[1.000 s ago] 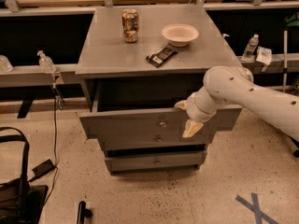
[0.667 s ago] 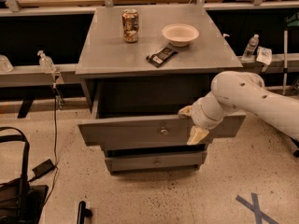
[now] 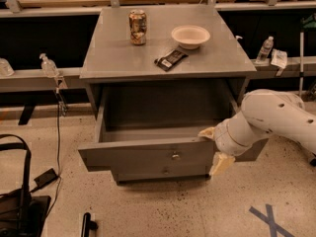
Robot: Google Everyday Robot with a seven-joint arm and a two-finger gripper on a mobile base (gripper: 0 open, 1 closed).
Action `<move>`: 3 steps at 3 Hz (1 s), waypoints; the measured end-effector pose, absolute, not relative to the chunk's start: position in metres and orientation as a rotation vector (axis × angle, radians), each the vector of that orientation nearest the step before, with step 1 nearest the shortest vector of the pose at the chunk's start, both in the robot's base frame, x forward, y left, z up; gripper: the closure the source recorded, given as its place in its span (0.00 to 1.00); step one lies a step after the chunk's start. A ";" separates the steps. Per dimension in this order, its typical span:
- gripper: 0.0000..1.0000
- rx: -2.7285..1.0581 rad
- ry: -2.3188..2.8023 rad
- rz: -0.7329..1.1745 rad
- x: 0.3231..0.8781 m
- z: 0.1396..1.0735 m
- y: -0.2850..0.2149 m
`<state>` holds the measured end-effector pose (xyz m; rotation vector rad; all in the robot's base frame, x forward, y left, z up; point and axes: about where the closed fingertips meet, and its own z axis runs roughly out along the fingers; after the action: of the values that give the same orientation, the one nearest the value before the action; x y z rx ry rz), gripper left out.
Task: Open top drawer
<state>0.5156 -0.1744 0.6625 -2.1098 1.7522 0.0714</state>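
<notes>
top drawer [image 3: 148,154] pulled well out, grey inside showing | gripper [image 3: 214,148] at its front panel's right end, fingers [image 3: 221,163] astride the top edge, letting go of it | bowl [image 3: 190,36], can [image 3: 138,27], wrapped bar [image 3: 171,59] on cabinet top [image 3: 118,58]

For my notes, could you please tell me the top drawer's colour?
The top drawer is grey, camera view; gripper at its front's right end.

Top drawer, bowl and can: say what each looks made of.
The top drawer looks like painted metal: flat matte grey, thin panel edges. The bowl is pale and smooth, maybe ceramic or plastic; cannot tell. The can is probably metal, with printed sides. The gripper sits at the drawer front's right end.
</notes>
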 end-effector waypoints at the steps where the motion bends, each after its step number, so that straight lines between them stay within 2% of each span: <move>1: 0.30 -2.033 1.748 0.097 0.509 0.680 -0.176; 2: 0.17 -1.935 1.722 0.096 0.514 0.720 -0.184; 3: 0.00 -1.789 1.678 0.097 0.519 0.761 -0.190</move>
<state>0.5189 -0.1902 0.7613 -1.7892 1.6775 0.0968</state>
